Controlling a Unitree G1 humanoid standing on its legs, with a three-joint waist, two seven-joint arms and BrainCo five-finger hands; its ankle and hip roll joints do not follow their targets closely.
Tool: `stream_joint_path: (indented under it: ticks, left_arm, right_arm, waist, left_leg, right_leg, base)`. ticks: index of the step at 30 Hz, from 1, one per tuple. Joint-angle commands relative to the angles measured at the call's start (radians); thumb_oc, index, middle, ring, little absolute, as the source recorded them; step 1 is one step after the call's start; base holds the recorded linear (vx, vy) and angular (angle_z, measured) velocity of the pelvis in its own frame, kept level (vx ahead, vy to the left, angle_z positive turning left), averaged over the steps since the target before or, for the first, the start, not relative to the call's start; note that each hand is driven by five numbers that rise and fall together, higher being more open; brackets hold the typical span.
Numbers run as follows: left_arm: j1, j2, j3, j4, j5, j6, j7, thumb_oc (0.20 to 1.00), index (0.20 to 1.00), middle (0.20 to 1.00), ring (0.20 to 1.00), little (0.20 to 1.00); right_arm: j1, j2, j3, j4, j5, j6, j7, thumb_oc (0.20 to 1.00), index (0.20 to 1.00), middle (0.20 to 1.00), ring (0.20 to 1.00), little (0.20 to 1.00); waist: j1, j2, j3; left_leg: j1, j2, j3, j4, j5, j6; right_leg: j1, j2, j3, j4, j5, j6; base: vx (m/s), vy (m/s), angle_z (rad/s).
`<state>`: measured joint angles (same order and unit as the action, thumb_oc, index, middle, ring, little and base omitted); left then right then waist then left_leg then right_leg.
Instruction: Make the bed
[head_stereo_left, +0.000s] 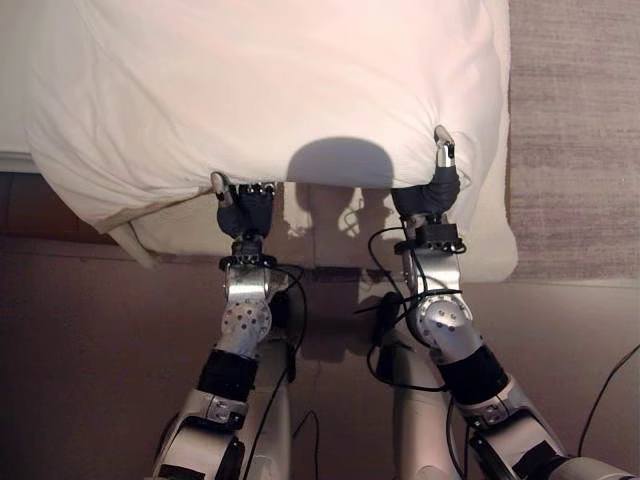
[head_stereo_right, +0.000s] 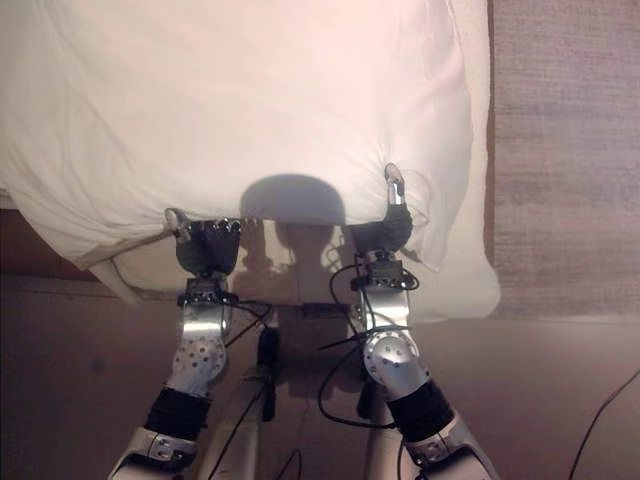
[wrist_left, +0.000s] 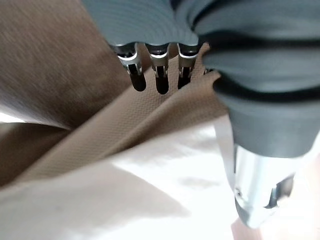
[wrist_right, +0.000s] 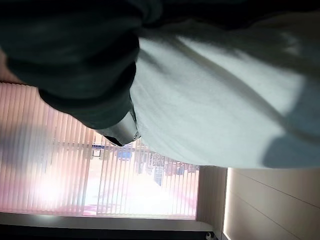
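- You have the white duvet (head_stereo_left: 270, 90) spread over the bed (head_stereo_left: 480, 255); take it as your landmark. Its near edge hangs toward the robot, bunched and creased.
- At the duvet's near-left corner the cloth folds into a loose drooping flap (head_stereo_left: 135, 235) over the bed's edge, with the dark bed frame (head_stereo_left: 40, 205) showing just beyond it on the left.
- Your left hand (head_stereo_left: 243, 208) sits at the duvet's near edge, left of its middle. In the left wrist view the fingers (wrist_left: 157, 75) are spread open just above a tan fold of sheet (wrist_left: 130, 120) with white cloth just beside it; the thumb lies against the cloth, but the hand is not clenched on the fabric.
- Between the two hands the duvet's edge runs on, shaded.
- Your right hand (head_stereo_left: 432, 190) is at the duvet's near edge, right of middle, its thumb (head_stereo_left: 443, 146) up against the cloth. Its fingers are tucked under the duvet, gripping it.
- Right of the duvet lies grey-brown carpet (head_stereo_left: 575, 130).
- The right wrist view shows white cloth pressed close and a window with vertical blinds (wrist_right: 75, 170) beyond.
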<state>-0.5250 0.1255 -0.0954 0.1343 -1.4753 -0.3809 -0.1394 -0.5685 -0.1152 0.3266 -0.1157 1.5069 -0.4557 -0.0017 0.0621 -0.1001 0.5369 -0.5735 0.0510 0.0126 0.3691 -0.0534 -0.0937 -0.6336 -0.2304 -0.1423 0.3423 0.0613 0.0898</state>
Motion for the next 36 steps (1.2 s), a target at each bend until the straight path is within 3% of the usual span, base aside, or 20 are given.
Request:
stream_joint_path:
  ticks: [1,8,9,10,11,12,14,22,29,30,31,32,36]
  left_arm:
    - [-0.036,0.017,0.073,-0.099,0.034,-0.077,0.0,1.0,1.0,1.0,1.0,1.0]
    - [-0.042,0.024,0.099,-0.098,0.045,-0.117,0.047,1.0,1.0,1.0,1.0,1.0]
    - [-0.048,0.033,0.105,-0.085,0.06,-0.156,0.107,1.0,1.0,1.0,1.0,1.0]
    - [-0.049,0.032,0.105,-0.085,0.062,-0.157,0.111,1.0,1.0,1.0,1.0,1.0]
    - [-0.059,0.044,0.119,-0.061,0.103,-0.212,0.224,1.0,1.0,1.0,1.0,1.0]
    - [-0.06,0.044,0.119,-0.063,0.107,-0.212,0.229,1.0,1.0,1.0,1.0,1.0]
    - [-0.083,0.057,0.162,-0.01,0.126,-0.254,0.364,1.0,1.0,1.0,1.0,1.0]
    - [-0.107,0.096,0.291,0.068,0.195,-0.31,0.554,1.0,1.0,1.0,1.0,1.0]
    - [-0.078,0.135,0.377,0.124,0.212,-0.324,0.617,1.0,1.0,1.0,1.0,1.0]
    - [-0.077,0.136,0.384,0.129,0.217,-0.327,0.627,0.693,0.693,0.693,0.693,0.693]
    - [-0.078,0.138,0.386,0.137,0.227,-0.323,0.638,0.291,0.291,0.291,0.291,0.291]
    - [-0.078,0.138,0.385,0.14,0.233,-0.322,0.644,0.2,0.2,0.2,0.2,0.2]
    - [-0.079,0.118,0.375,0.132,0.246,-0.32,0.646,0.2,0.2,0.2,0.2,0.2]
  right_arm:
    - [0.023,0.011,-0.049,-0.214,-0.038,-0.065,0.17,0.2,0.2,0.2,0.2,0.2]
    - [0.03,0.005,-0.059,-0.214,-0.035,-0.058,0.167,0.2,0.2,0.2,0.2,0.2]
    - [0.027,-0.001,-0.061,-0.214,-0.035,-0.054,0.159,0.2,0.2,0.2,0.2,0.2]
    - [0.026,-0.002,-0.061,-0.215,-0.035,-0.054,0.158,0.2,0.2,0.2,0.2,0.2]
    - [0.028,-0.009,-0.06,-0.221,-0.036,-0.053,0.139,0.2,0.2,0.2,0.2,0.2]
    - [0.027,-0.009,-0.06,-0.222,-0.037,-0.053,0.139,0.2,0.2,0.2,0.2,0.2]
    - [0.036,-0.02,-0.056,-0.227,-0.035,-0.05,0.107,0.2,0.2,0.2,0.2,0.2]
    - [0.078,-0.047,-0.035,-0.25,-0.069,-0.035,0.043,0.2,0.2,0.2,0.2,0.2]
    - [0.106,-0.067,-0.039,-0.258,-0.089,-0.022,0.016,0.2,0.2,0.2,0.2,0.2]
    - [0.109,-0.07,-0.038,-0.259,-0.093,-0.02,0.014,0.2,0.2,0.2,0.2,0.2]
    - [0.111,-0.07,-0.039,-0.26,-0.092,-0.021,0.013,0.2,0.2,0.2,0.2,0.2]
    - [0.117,-0.074,-0.037,-0.256,-0.095,-0.021,0.01,0.2,0.2,0.2,0.2,0.2]
    - [0.129,-0.075,-0.039,-0.251,-0.096,-0.022,0.008,0.2,0.2,0.2,0.2,0.2]
  waist:
    - [-0.044,0.018,-0.11]
    - [-0.045,0.02,-0.11]
    - [-0.046,0.022,-0.11]
    - [-0.046,0.022,-0.11]
    - [-0.045,0.025,-0.106]
    - [-0.046,0.025,-0.106]
    - [-0.046,0.029,-0.106]
    - [-0.045,0.039,-0.106]
    - [-0.044,0.046,-0.107]
    - [-0.044,0.047,-0.107]
    - [-0.045,0.048,-0.107]
    - [-0.045,0.048,-0.106]
    - [-0.049,0.053,-0.104]
  left_leg:
    - [-0.05,-0.052,0.029,-0.064,0.052,0.073]
    - [-0.048,-0.053,0.03,-0.065,0.05,0.074]
    - [-0.05,-0.054,0.031,-0.061,0.05,0.073]
    - [-0.05,-0.054,0.031,-0.061,0.05,0.073]
    - [-0.047,-0.054,0.031,-0.054,0.044,0.071]
    - [-0.051,-0.055,0.031,-0.055,0.049,0.072]
    - [-0.046,-0.053,0.031,-0.057,0.045,0.07]
    - [-0.053,-0.051,0.032,-0.058,0.056,0.066]
    - [-0.045,-0.05,0.033,-0.057,0.054,0.066]
    - [-0.043,-0.05,0.034,-0.061,0.055,0.065]
    - [-0.042,-0.049,0.034,-0.063,0.058,0.063]
    - [-0.04,-0.049,0.034,-0.065,0.059,0.063]
    - [-0.029,-0.05,0.035,-0.086,0.07,0.058]
  right_leg:
    - [-0.018,0.061,0.0,0.015,-0.05,0.026]
    - [-0.018,0.06,0.002,0.015,-0.049,0.027]
    - [-0.019,0.059,0.002,0.017,-0.047,0.028]
    - [-0.019,0.059,0.002,0.018,-0.047,0.028]
    - [-0.016,0.058,0.001,0.026,-0.052,0.029]
    - [-0.019,0.057,0.001,0.024,-0.047,0.029]
    - [-0.015,0.055,-0.002,0.026,-0.053,0.03]
    - [-0.019,0.051,-0.003,0.022,-0.047,0.031]
    - [-0.009,0.051,-0.004,0.022,-0.05,0.029]
    - [-0.007,0.052,-0.004,0.019,-0.049,0.029]
    - [-0.004,0.051,-0.003,0.017,-0.048,0.03]
    - [-0.003,0.051,-0.003,0.015,-0.046,0.03]
    - [0.009,0.053,0.0,-0.005,-0.042,0.031]
  base:
    - [0.0,0.0,0.0]
    - [0.0,0.0,0.0]
    - [0.0,0.0,0.0]
    - [0.0,0.0,0.0]
    - [0.0,0.0,0.0]
    - [0.0,0.0,0.0]
    - [0.0,0.0,0.0]
    - [0.0,0.0,0.0]
    - [0.0,0.0,-0.01]
    - [0.0,0.0,0.0]
    - [0.0,0.0,0.0]
    - [0.0,0.0,0.0]
    - [0.0,0.0,0.0]
